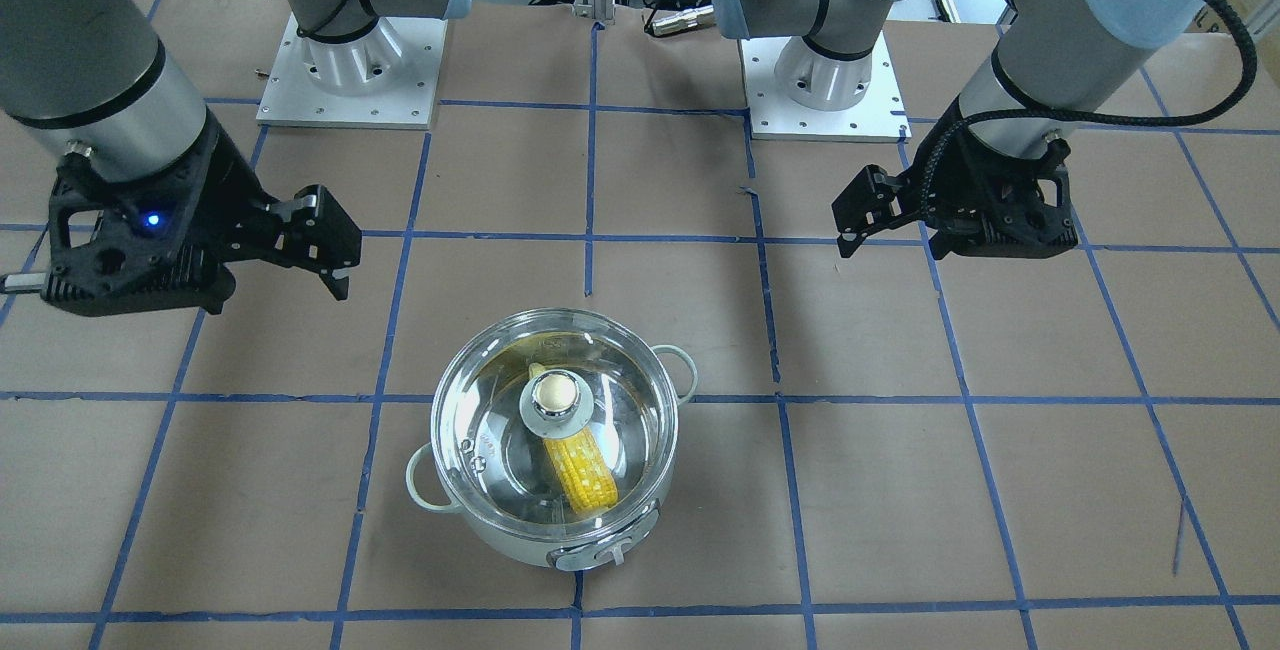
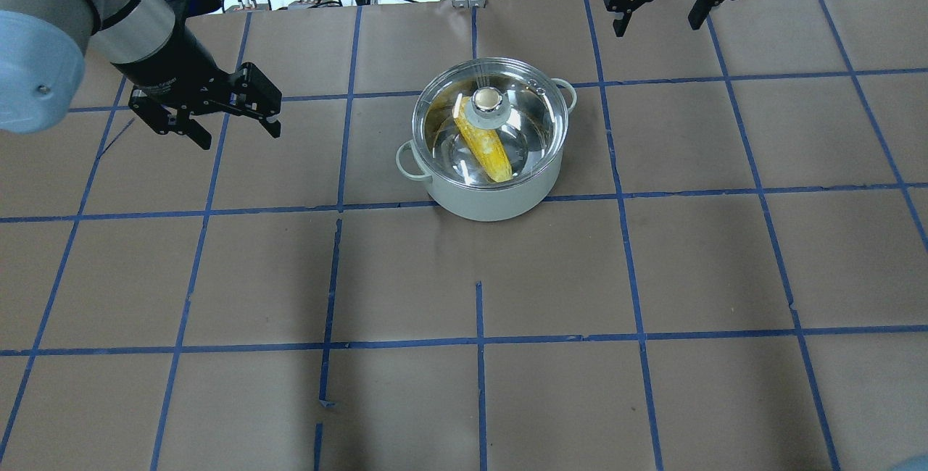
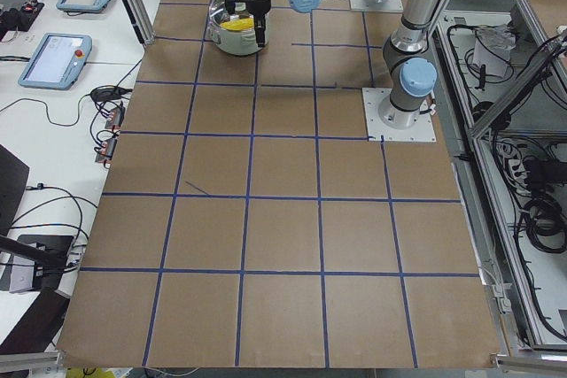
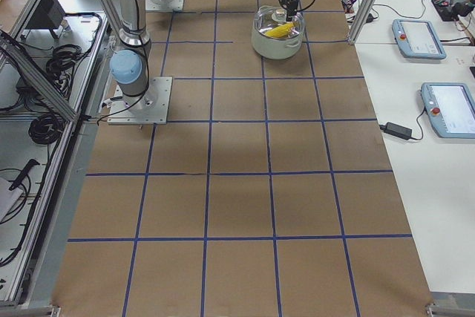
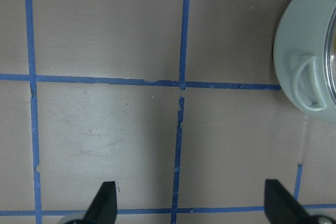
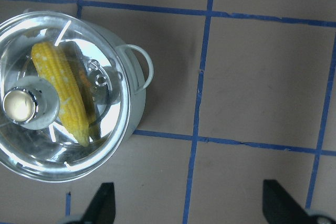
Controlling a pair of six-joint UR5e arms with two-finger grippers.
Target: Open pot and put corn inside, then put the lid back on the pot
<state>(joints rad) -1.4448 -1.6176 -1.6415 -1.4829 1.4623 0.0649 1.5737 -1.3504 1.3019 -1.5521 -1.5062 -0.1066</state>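
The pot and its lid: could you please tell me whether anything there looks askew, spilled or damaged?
Nothing stands out. The lid sits squarely on the pot, the corn lies inside under the glass, and the table around it shows no spill. The left gripper and right gripper hang clear, jaws open and empty.

The pot [image 2: 493, 203], closed by the lid [image 2: 533, 119], stands on the bench [image 2: 652, 275] with bare surface on every side, giving open approach from above and all round. The left tool [image 2: 239, 136] and right tool [image 2: 656, 27] hang well apart from it, one each side, jaws spread.
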